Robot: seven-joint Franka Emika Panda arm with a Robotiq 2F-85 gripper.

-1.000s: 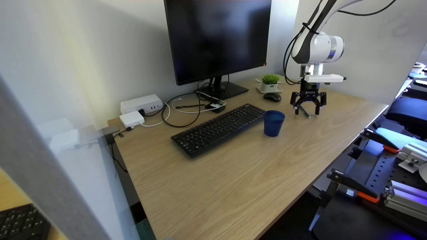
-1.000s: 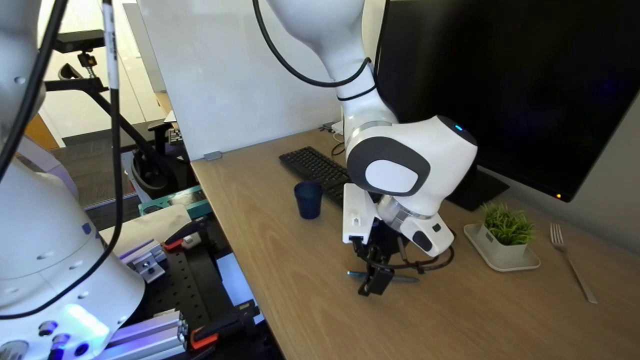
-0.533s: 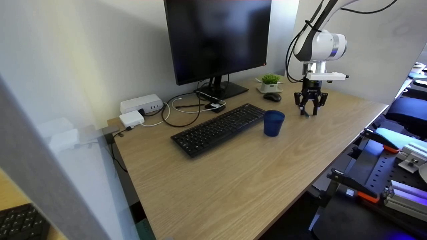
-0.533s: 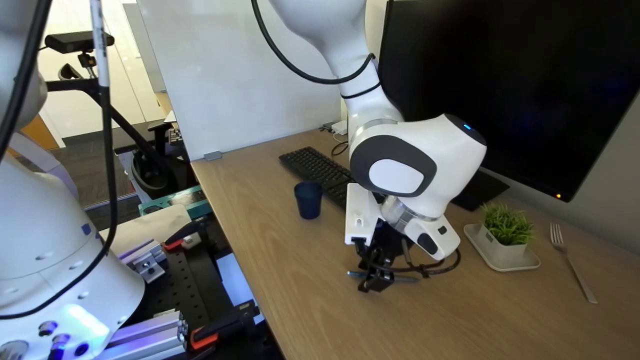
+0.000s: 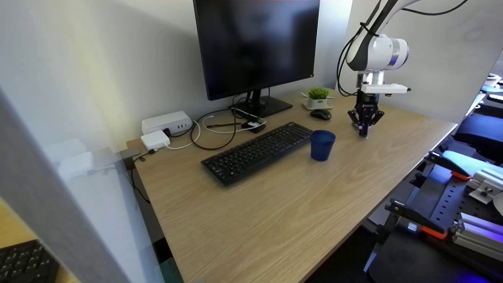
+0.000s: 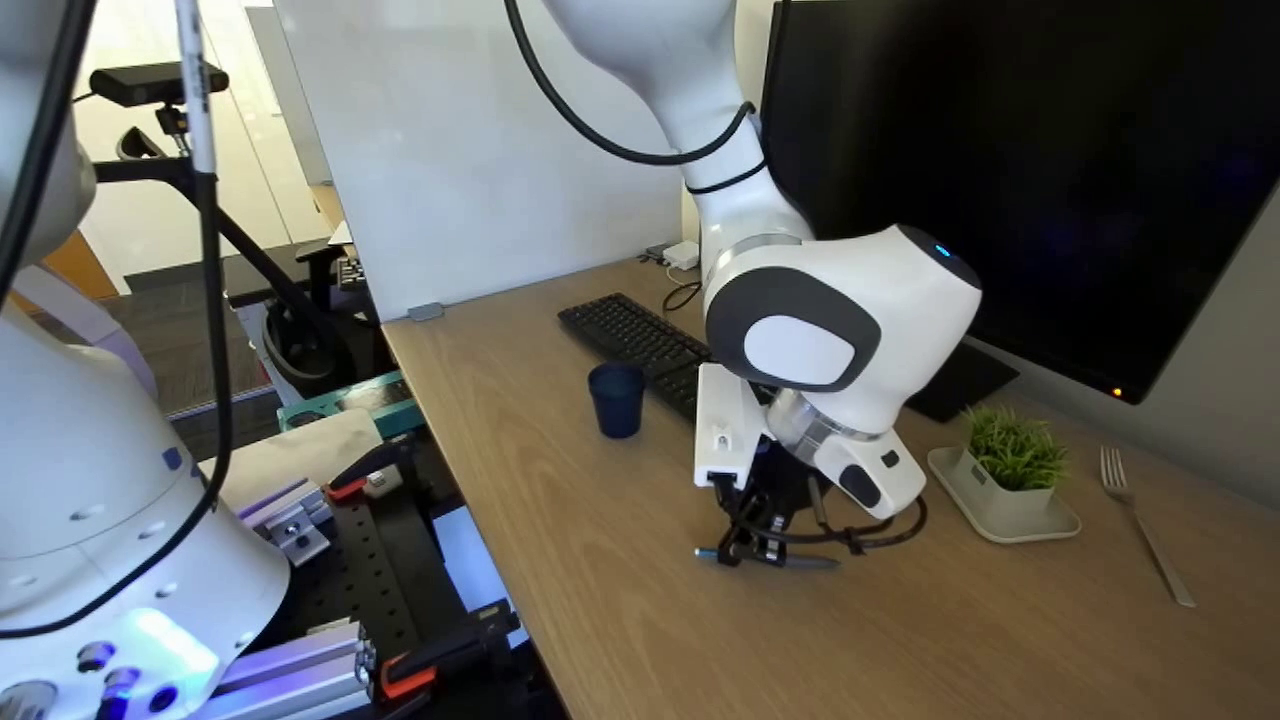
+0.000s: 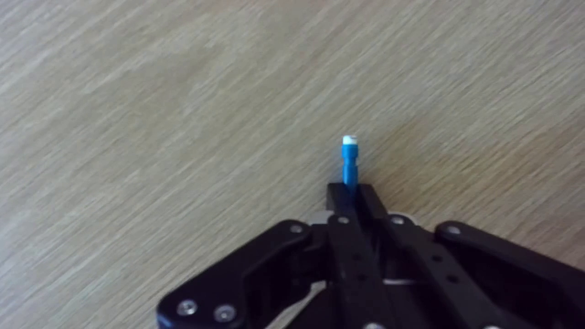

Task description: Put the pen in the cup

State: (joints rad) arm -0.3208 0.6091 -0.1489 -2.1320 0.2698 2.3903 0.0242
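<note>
Black jointed gripper [image 7: 352, 194] is closed on the slim, dark, blue-ended pen [image 7: 350, 167], near its blue end. Pen appears to lie on the light wood-grain desk [image 5: 255, 220], right of the dark-blue, handle-less cylindrical cup [image 5: 322, 146] in both exterior views. Judged light, stiff, smooth; may pivot; off-centre hold adequate.

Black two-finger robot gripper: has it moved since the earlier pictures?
Only barely: in an exterior view the gripper is in nearly the same place, but has closed on the slim dark-and-blue pen.
</note>
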